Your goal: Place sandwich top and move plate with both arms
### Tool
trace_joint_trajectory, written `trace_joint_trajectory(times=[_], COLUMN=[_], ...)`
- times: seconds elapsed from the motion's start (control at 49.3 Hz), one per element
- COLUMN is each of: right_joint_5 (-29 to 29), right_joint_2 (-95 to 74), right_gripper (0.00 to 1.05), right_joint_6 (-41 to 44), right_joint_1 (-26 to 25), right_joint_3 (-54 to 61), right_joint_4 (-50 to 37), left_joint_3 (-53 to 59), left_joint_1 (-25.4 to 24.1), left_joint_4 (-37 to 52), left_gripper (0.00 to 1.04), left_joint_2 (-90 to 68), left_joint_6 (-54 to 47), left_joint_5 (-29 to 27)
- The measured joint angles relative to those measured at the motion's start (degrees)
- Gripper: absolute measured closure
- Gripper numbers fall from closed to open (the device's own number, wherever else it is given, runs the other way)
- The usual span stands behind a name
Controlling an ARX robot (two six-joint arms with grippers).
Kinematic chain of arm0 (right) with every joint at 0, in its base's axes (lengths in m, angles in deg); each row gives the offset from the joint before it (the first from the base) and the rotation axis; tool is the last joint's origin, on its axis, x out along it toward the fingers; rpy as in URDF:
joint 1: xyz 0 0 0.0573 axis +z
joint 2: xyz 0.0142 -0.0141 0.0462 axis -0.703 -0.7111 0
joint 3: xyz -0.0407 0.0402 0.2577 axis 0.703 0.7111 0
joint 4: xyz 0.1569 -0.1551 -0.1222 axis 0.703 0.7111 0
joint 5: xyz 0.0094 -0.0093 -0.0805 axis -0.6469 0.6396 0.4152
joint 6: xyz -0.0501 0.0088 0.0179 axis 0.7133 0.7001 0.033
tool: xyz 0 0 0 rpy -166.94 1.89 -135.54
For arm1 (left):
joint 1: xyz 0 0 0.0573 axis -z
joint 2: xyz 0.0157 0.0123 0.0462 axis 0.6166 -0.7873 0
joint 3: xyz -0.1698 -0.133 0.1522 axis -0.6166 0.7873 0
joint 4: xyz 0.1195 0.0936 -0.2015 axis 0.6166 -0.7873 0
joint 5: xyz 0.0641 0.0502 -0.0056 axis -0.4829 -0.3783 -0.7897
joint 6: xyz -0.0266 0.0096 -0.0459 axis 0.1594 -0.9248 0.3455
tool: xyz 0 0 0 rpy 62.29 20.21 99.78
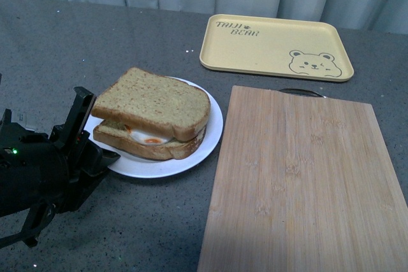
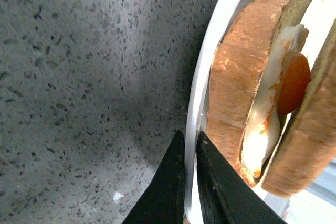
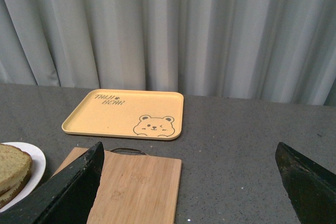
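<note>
Plate (image 1: 159, 167) rim is pinched by left hand (image 2: 190, 135); right hand (image 3: 189, 148) is spread, empty. Plate's stiff & slippery, so opp. rim should be gripped too.

plate (image 1: 213, 133): on table (image 1: 64, 42), at cutting board's 9 o'clock.
sandwich top (image 1: 156, 99): on egg slice (image 1: 159, 151), on plate.
cutting board (image 1: 306, 176): at plate's 3 o'clock.
tray (image 1: 274, 46): behind cutting board, at 12 o'clock.
left gripper (image 2: 190, 139): at 8 o'clock on plate's rim.
</note>
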Motion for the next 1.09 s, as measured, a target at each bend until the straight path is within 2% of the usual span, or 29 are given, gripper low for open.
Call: trace_joint_trajectory(times=[0.122, 0.324, 0.527, 0.669, 1.095], right_joint_5=[0.0, 0.0, 0.0, 0.0, 0.0], right_joint_2=[0.0, 0.0, 0.0, 0.0, 0.0], right_gripper=[0.09, 0.09, 0.09, 0.09, 0.09], right_joint_6=[0.0, 0.0, 0.0, 0.0, 0.0], right_joint_1=[0.0, 0.0, 0.0, 0.0, 0.0], right_joint_3=[0.0, 0.0, 0.0, 0.0, 0.0], right_joint_4=[0.0, 0.0, 0.0, 0.0, 0.0], left_joint_3=[2.2, 7.0, 7.0, 2.5, -20.2], left_joint_1=[-0.1, -1.3, -2.3, -1.6, 5.6], left_joint_4=[5.4, 21.1, 34.0, 32.6, 15.5], left_gripper=[1.01, 1.01, 1.01, 1.01, 1.01], left_joint_2=[-0.2, -3.9, -6.6, -6.6, -11.0], left_joint_6=[1.4, 3.6, 5.6, 8.6, 11.7], left_joint_5=[1.7, 3.5, 4.8, 4.1, -0.2])
